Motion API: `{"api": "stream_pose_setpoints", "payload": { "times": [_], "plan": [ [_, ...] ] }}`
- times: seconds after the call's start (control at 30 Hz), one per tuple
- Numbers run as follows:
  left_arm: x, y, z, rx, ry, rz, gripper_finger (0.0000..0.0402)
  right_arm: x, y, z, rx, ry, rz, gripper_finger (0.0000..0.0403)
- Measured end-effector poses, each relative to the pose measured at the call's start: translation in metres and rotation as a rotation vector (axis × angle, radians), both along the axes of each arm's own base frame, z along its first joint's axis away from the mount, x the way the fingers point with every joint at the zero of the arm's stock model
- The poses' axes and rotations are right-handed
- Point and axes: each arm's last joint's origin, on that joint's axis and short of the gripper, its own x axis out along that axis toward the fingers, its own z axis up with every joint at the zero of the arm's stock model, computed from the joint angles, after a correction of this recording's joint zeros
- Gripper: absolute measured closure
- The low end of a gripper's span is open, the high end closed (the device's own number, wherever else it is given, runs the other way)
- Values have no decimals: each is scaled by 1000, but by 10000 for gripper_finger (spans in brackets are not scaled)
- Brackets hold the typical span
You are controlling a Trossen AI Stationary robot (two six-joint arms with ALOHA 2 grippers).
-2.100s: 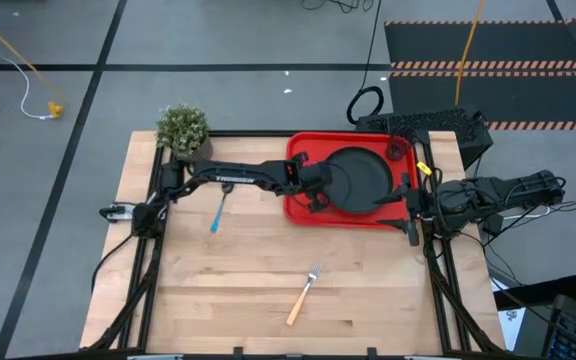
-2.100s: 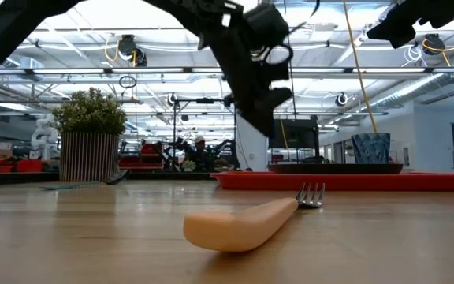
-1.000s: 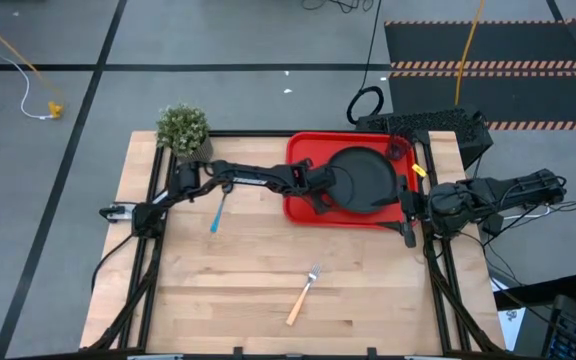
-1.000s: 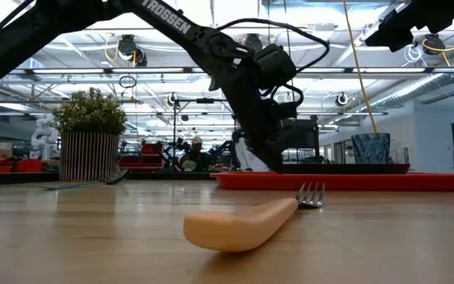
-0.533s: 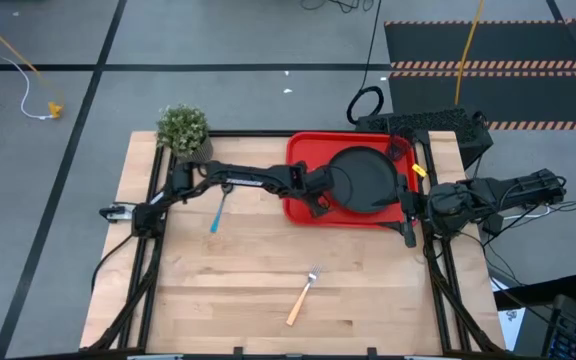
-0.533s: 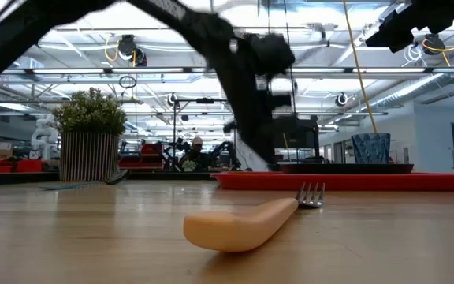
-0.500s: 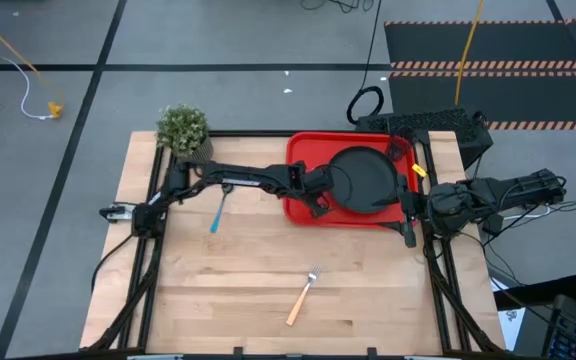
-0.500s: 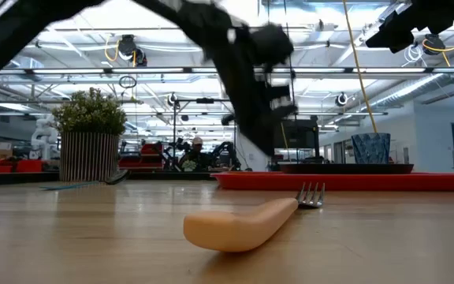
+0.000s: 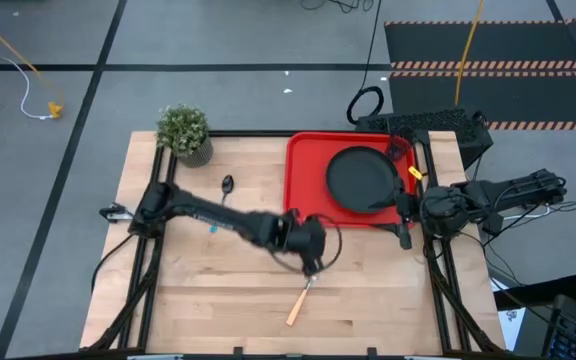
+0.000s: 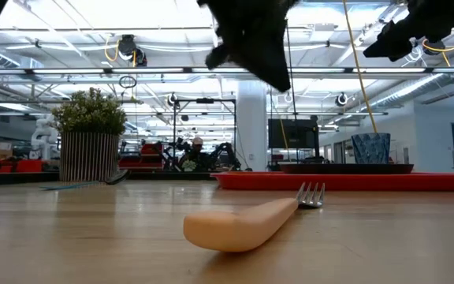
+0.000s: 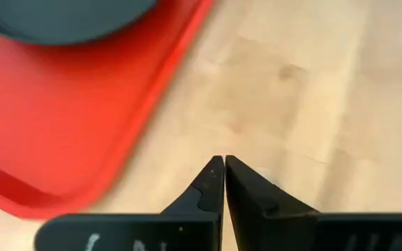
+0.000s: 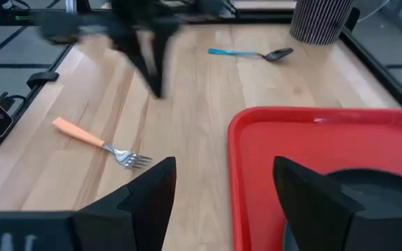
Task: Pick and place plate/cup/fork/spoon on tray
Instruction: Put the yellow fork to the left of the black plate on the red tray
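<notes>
The black plate (image 9: 361,178) lies flat in the red tray (image 9: 306,200) at the table's far right. The small dark cup (image 10: 371,148) stands in the tray's far right corner. The orange-handled fork (image 9: 301,297) lies on the wood near the near edge, and also shows in the right wrist view (image 12: 96,143). The blue-handled spoon (image 9: 226,190) lies beside the plant, its handle partly under my left arm. My left gripper (image 9: 311,266) is shut and empty, raised above the fork's tines (image 10: 312,193). My right gripper (image 12: 225,185) is open and empty, at the tray's near right corner.
A potted green plant (image 9: 185,130) stands at the table's far left corner. Bare wood lies between the spoon and the fork and left of the fork. My left arm (image 9: 218,215) stretches slantwise across the table's middle. Black equipment (image 9: 428,125) sits behind the tray.
My left gripper has dipped to the tray beside the plate's left edge, then risen and swung toward the table's near edge, ending above the fork's tines. The plate has stayed flat in the tray. The fork and spoon have not moved.
</notes>
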Motion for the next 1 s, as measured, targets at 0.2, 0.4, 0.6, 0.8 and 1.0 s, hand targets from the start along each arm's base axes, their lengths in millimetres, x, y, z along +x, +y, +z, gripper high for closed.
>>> {"api": "stream_pose_setpoints", "payload": {
  "times": [0.2,0.4,0.6,0.8,1.0],
  "plan": [
    [-8,-71,-1,-59,-157,-115,367,1,0,-10,56,29,-29,172],
    [-14,-110,3,-118,-356,-115,305,8,11,-18,318,-46,202,172],
    [-25,-126,-8,-208,-376,61,246,15,14,-26,421,-214,250,172],
    [-31,-144,-21,-218,-391,104,211,16,11,-44,383,-245,155,172],
    [-30,-162,-46,-169,-434,138,208,16,7,-58,338,-226,22,172]
  ]
}}
